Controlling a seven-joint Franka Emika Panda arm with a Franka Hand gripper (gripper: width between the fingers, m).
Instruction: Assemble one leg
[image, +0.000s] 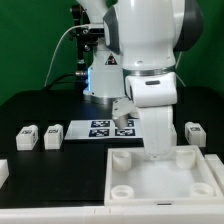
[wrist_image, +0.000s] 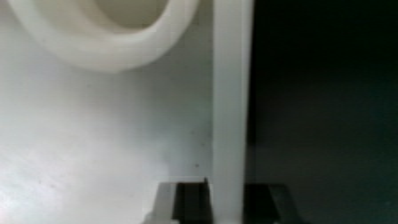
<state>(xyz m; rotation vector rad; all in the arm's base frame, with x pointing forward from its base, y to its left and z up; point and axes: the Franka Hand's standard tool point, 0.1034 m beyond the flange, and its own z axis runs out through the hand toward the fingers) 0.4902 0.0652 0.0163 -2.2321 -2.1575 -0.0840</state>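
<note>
Three legs, small white blocks with black-and-white tags, stand on the black table: two at the exterior view's left (image: 28, 136) (image: 53, 135) and one at its right (image: 195, 132). My gripper (image: 156, 150) is down at the back rim of the big white panel (image: 190, 175), which has round sockets. In the wrist view my gripper (wrist_image: 226, 192) has its dark fingers (wrist_image: 189, 203) on either side of the panel's thin upright rim (wrist_image: 226, 100), tight against it. A round socket (wrist_image: 134, 35) shows beside the rim. No leg is in the gripper.
The marker board (image: 100, 128) lies behind the panel, near the robot's base (image: 100, 80). Another white part (image: 3, 171) sits at the exterior view's far left edge. The panel fills the front right of the table.
</note>
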